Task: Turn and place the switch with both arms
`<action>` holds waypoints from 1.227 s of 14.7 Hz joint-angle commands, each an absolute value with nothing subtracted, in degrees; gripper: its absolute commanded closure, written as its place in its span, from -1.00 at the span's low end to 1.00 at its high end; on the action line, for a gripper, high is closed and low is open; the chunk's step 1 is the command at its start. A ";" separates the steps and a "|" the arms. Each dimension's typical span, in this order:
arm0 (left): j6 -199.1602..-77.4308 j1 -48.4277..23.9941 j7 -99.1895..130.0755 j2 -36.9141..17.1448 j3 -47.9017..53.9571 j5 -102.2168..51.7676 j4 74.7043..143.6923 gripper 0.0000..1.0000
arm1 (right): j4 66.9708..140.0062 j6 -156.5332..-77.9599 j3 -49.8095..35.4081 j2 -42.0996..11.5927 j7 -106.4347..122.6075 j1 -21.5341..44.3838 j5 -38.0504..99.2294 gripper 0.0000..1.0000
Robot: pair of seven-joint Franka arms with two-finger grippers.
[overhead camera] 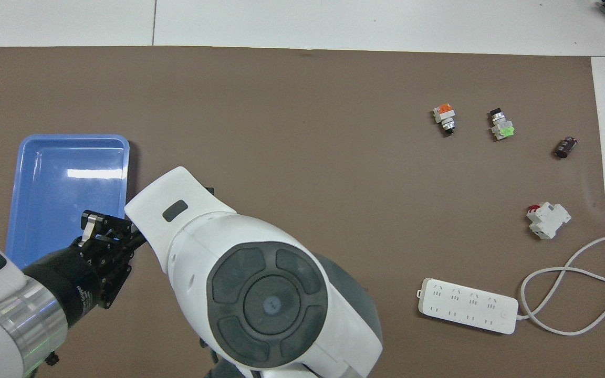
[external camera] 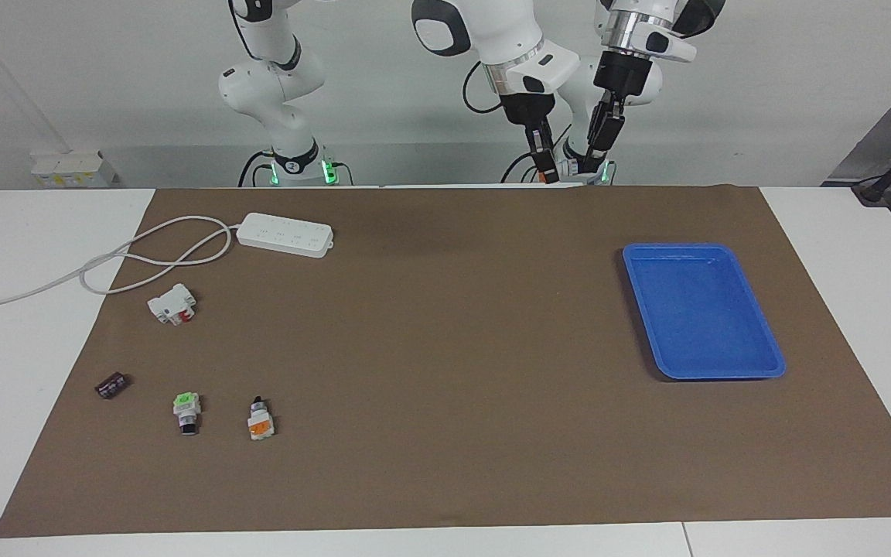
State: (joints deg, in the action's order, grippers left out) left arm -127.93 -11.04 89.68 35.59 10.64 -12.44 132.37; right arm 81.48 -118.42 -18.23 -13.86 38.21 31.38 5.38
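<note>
Right, both arms are up at the robots' edge of the brown mat (external camera: 453, 348), toward the left arm's end. The right gripper (external camera: 544, 169) hangs over that edge, partly open, fingertips apart. Just beside it, the left gripper (external camera: 594, 158) points down over the same edge; whether it is released or closed, I cannot tell. From overhead, the left gripper (overhead camera: 90, 223) shows over the corner of the blue tray (external camera: 704, 247), while the right arm's big white body hides its own gripper.

Now the switch (external camera: 260, 422): it lies on its side on the mat, near the corner farthest from the robots at the right arm's end, orange face up, black knob pointing toward the robots. Neither gripper is anywhere near it. Beside it, toward the right arm's end, sits the green-capped switch (external camera: 186, 411), then a small dark cylinder (external camera: 111, 384). Nearer the robots is a white block with a red part (external camera: 173, 303), and nearer again a white power strip (external camera: 285, 234), its cable looping off the mat's edge. The tray rests at the left arm's end.
</note>
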 commanded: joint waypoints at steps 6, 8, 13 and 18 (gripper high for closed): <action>-128.67 -12.04 91.67 36.39 10.81 -13.27 132.98 0.55 | 80.60 -118.74 -18.72 -13.97 38.85 31.03 6.24 1.00; -128.93 -12.04 91.67 36.39 10.72 -13.27 132.98 0.53 | 80.60 -118.83 -18.72 -13.97 38.85 31.03 6.15 1.00; -128.94 -12.04 91.67 36.39 10.90 -13.27 133.07 0.52 | 80.60 -118.83 -18.72 -13.97 38.85 31.11 6.15 1.00; -129.81 -12.04 93.34 36.39 11.69 -13.27 132.98 0.60 | 80.60 -118.83 -18.72 -13.97 38.85 31.11 6.15 1.00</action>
State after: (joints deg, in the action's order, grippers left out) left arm -128.84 -11.06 91.65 35.59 11.34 -12.63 132.37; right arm 81.10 -118.46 -18.25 -13.85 38.21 31.41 5.39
